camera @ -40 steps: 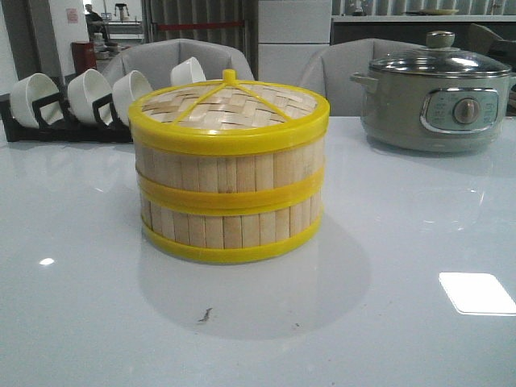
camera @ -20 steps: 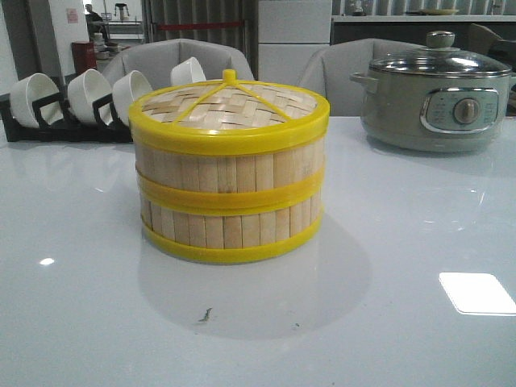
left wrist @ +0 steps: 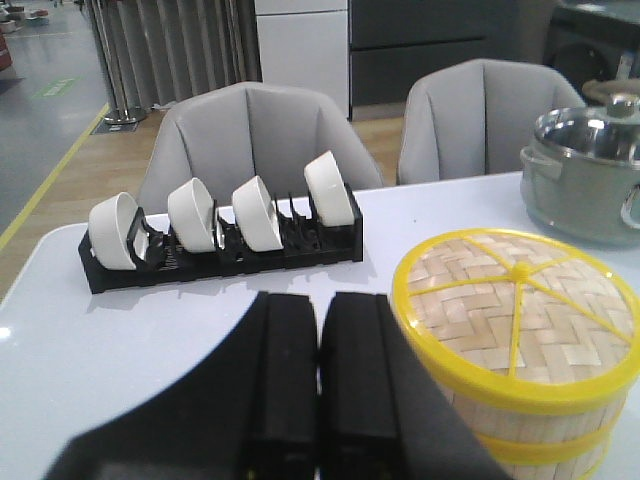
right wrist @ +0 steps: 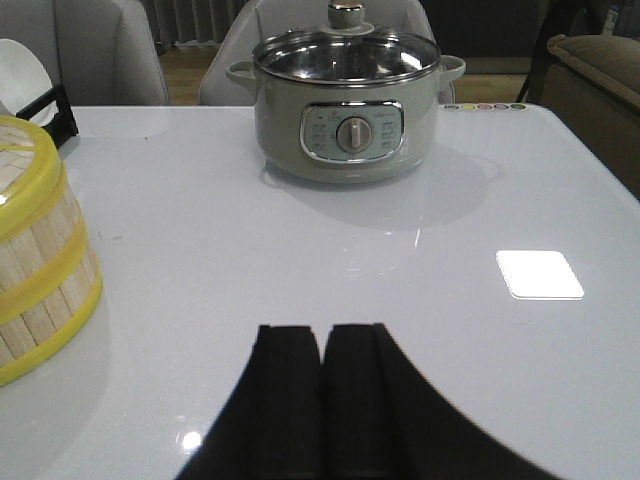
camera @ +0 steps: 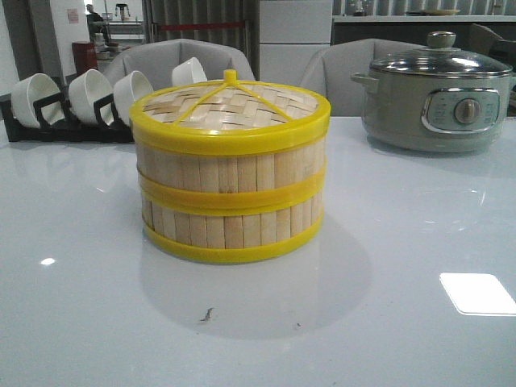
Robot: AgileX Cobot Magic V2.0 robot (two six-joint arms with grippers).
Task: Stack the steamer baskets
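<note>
Two steamer baskets (camera: 230, 193) stand stacked one on the other in the middle of the white table, pale bamboo slats with yellow rims. A woven, yellow-rimmed lid (camera: 230, 106) sits on top. The same stack (left wrist: 520, 350) shows in the left wrist view beside my left gripper (left wrist: 318, 300), which is shut and holds nothing. In the right wrist view the edge of the stack (right wrist: 35, 270) is off to one side, and my right gripper (right wrist: 322, 335) is shut and empty above bare table. Neither gripper appears in the front view.
A black rack with several white bowls (camera: 85, 101) stands at the back left. A grey-green electric pot with a glass lid (camera: 439, 97) stands at the back right. Grey chairs (camera: 181, 60) stand behind the table (camera: 403, 242).
</note>
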